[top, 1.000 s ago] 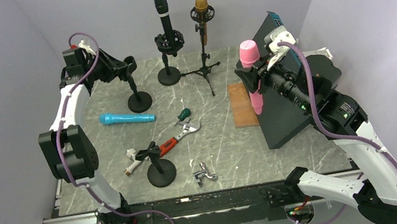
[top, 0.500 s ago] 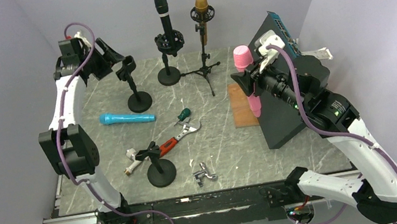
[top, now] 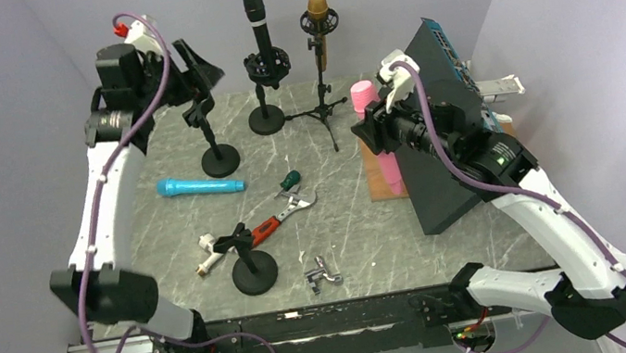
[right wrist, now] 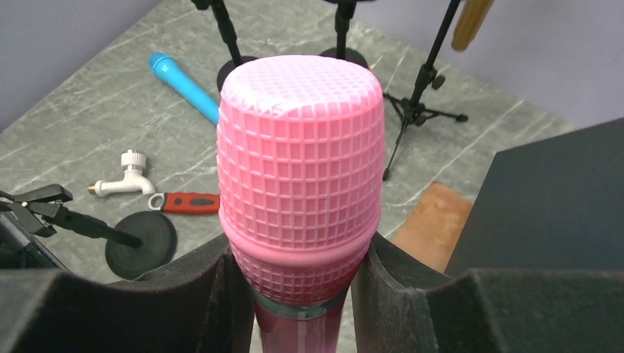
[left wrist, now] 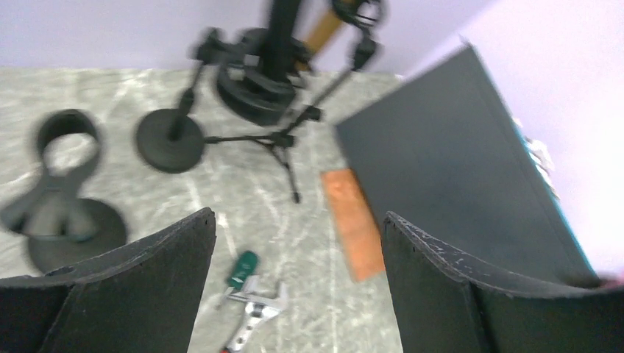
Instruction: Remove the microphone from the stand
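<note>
My right gripper [top: 375,134] is shut on the pink microphone [top: 364,97], whose mesh head [right wrist: 300,154] stands upright between the foam fingers [right wrist: 184,301]. It hangs over the brown board, apart from any stand. The empty black stand [top: 212,140] is at the back left, with its round clip [left wrist: 66,140] holding nothing. My left gripper [top: 195,67] hovers just above that clip. Its jaws are open in the left wrist view, with nothing between the fingers [left wrist: 140,279].
A blue microphone [top: 200,187] lies on the table. A black microphone [top: 255,16] on a round stand and a gold one [top: 317,9] on a tripod stand at the back. A wrench [top: 282,214], screwdriver [top: 290,180], white tap [top: 206,249], small clip stand [top: 252,265] and black box [top: 452,128] are nearby.
My left gripper opened, came off the stand's clip and rose above it. My right arm carried the pink microphone to the left and lower.
</note>
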Controlling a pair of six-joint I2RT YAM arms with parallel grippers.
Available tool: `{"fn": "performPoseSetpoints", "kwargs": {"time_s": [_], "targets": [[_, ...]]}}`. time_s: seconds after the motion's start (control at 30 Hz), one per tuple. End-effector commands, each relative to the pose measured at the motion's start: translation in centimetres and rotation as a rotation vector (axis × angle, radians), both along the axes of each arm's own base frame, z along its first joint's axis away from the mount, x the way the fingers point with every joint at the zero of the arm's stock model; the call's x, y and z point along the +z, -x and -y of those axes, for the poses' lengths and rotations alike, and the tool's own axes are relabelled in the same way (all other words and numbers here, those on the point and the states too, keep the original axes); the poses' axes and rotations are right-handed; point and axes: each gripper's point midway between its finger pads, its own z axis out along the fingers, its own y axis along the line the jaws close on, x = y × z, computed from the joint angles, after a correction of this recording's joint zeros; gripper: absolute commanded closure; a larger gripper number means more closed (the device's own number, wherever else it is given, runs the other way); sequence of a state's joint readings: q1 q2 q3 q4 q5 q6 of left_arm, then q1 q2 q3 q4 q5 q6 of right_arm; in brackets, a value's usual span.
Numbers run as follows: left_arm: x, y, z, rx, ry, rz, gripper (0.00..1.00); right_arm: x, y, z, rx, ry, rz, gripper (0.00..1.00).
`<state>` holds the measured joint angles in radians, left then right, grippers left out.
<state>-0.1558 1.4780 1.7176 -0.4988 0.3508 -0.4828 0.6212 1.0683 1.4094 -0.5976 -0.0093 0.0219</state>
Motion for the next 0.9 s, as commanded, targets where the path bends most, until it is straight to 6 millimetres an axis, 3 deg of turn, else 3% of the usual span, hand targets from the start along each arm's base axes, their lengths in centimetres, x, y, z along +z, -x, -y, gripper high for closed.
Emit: {"fn": "performPoseSetpoints", "kwargs": {"time_s": [0.0,0.13,0.23,0.3,0.43,0.63,0.87], "targets": [[1.3,5.8,4.8,-0.165,0.056,0.082,0.14,1.1,-0.5,-0.2,-0.025,-0.119,-0.084,1.0],[1.1,11.7,9.9,-0.355,0.178,0.091,0.12,0.0,-1.1,-1.0,-0.021,-0.206,-0.205,1.0],[0.6,16.3,14.8,-0.541,0.213,0.074,0.02,-0.6,-1.0,-1.9,0.019,-0.266,-0.264,1.0],[-0.7,18.2,17.7,-0.616,0.194,0.013,0.01,-0.7,-0.9,-2.4,0.038,-0.298,-0.286,1.0],[-2.5,20.9,21.5,-0.707,0.167,-0.089,0.05,-0.7,-0.6,-3.4,0.076,-0.366,-0.33,1.0],[-2.1,22.2,23.7,-0.771,0.201,-0.095,0.17,-0.7,0.8,-4.8,0.128,-0.478,-0.44,1.0],[-2.9,22.9,26.2,-0.796,0.199,-0.149,0.41,0.6,2.0,-4.3,0.127,-0.537,-0.426,1.0]]}}
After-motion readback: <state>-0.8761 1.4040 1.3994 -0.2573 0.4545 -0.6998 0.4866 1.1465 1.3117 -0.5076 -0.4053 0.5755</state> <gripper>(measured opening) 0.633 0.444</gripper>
